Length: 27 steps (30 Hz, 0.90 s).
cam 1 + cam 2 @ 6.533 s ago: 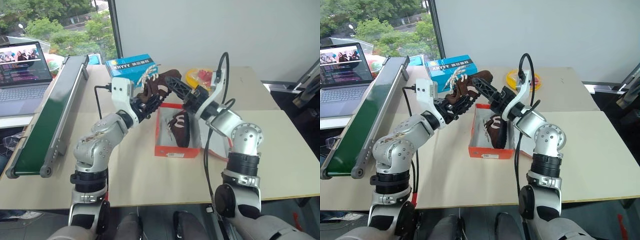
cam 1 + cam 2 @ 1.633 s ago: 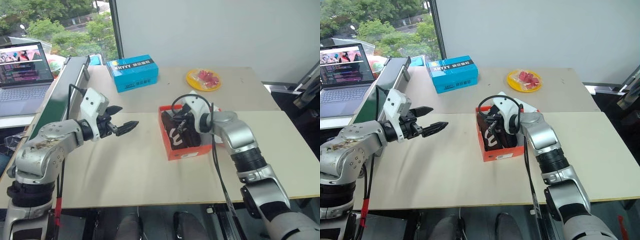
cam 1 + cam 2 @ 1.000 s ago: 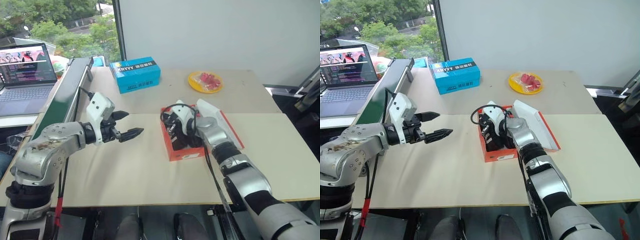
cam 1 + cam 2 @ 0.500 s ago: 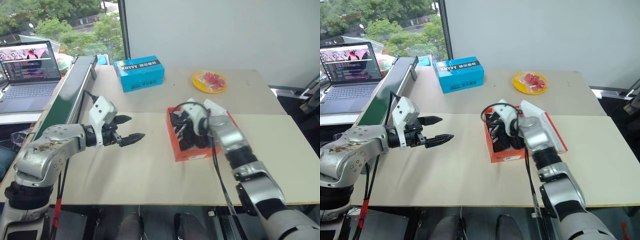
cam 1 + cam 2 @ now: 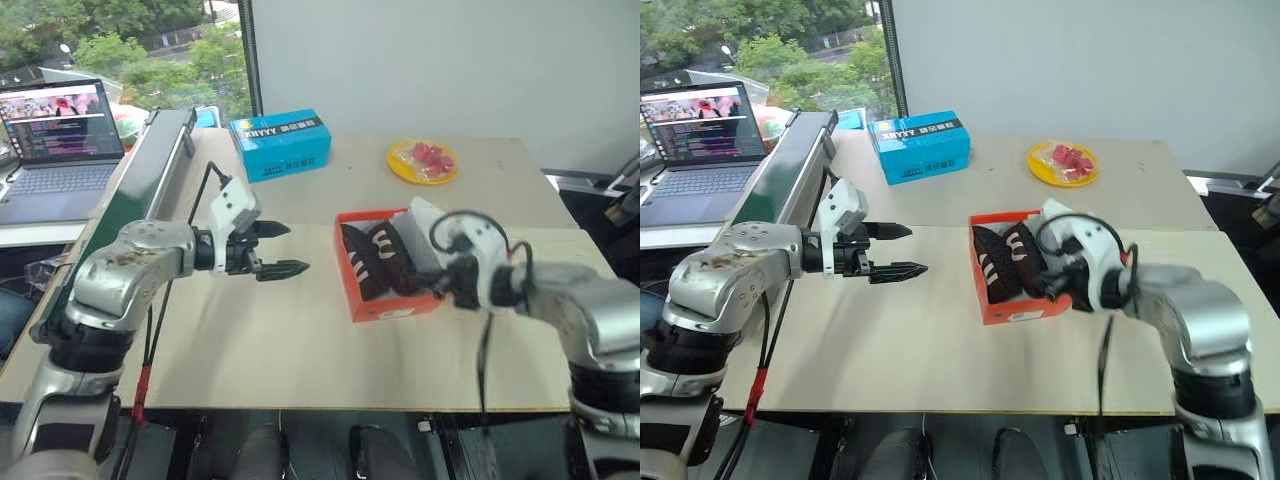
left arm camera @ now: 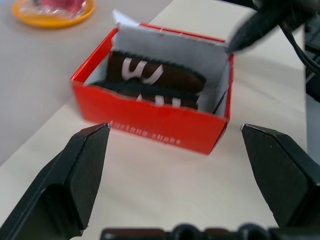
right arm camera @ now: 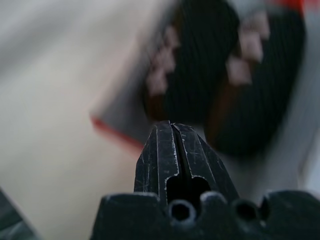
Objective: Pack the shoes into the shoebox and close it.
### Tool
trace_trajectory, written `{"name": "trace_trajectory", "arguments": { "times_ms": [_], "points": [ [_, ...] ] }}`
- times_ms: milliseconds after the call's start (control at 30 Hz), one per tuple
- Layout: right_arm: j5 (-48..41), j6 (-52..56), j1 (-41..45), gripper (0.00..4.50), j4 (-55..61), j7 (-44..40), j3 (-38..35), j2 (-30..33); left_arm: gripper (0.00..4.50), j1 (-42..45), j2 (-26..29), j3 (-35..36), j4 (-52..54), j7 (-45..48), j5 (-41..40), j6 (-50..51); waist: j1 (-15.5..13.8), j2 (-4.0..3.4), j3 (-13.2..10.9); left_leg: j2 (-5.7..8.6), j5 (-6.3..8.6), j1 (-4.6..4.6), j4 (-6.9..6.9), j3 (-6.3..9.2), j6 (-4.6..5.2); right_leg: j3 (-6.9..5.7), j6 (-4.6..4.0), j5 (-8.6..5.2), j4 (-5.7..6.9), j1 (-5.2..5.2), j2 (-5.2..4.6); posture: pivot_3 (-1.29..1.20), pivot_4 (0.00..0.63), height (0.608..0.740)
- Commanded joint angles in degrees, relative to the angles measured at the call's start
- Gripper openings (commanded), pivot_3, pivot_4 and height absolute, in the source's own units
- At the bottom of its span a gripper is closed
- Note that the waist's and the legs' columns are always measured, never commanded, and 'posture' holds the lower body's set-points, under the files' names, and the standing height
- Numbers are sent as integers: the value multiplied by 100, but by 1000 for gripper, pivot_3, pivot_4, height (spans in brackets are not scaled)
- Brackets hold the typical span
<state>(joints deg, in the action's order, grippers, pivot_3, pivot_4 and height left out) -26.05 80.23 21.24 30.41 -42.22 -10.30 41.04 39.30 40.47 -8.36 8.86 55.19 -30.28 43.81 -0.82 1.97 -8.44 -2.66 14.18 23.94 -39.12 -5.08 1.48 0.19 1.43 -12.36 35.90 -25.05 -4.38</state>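
Your left pincer hangs spread wide and empty over the desk, at about nine o'clock from the shoebox. Both shoes already lie inside, on their sides. Your right pincer, pressed together and empty, sits at the box's four o'clock edge. The lid stands at two o'clock: steady the box from the left, then sweep the lid over.

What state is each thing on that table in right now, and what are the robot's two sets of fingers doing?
shoebox: lid open
shoes: both inside the shoebox, side by side
left gripper: fingers open, empty, apart from the shoebox
right gripper: fingers shut, empty
blue box: closed
laptop: open, screen lit
yellow plate: holds something red
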Motion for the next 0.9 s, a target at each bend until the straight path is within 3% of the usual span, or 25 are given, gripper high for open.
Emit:
{"name": "trace_trajectory", "arguments": {
  "times_ms": [33,167,433,700,900],
  "points": [
    [-203,150,-1245,87,760,38,-661,87,4500,342,-106,-179,-306,362,210,-359,13,5,2,-1,0,-4,1,8,0,-4,2,-2,0,5,2,0,150,740],
    [25,-370,-1908,87,382,692,-1116,-728,4500,612,-289,-334,-659,579,390,-545,72,7,2,1,0,-16,0,12,1,19,4,-6,8,10,7,0,150,740],
    [1479,-3297,-1642,87,-2143,2352,-637,-1604,4500,730,-229,-316,-761,809,640,-608,151,4,1,5,1,-25,8,13,2,40,13,-10,12,4,7,0,150,740],
    [1464,-5054,-738,87,-3899,2643,-737,-2137,4500,714,-43,-176,-545,815,641,-379,200,5,1,2,1,-37,8,13,2,53,14,-9,18,8,12,0,150,740],
    [1451,-5868,-508,87,-3607,2655,-769,-2068,4500,749,42,-154,-502,820,644,-287,177,3,0,2,1,-24,12,14,3,54,14,-10,16,-2,12,0,150,740]
  ]
}}
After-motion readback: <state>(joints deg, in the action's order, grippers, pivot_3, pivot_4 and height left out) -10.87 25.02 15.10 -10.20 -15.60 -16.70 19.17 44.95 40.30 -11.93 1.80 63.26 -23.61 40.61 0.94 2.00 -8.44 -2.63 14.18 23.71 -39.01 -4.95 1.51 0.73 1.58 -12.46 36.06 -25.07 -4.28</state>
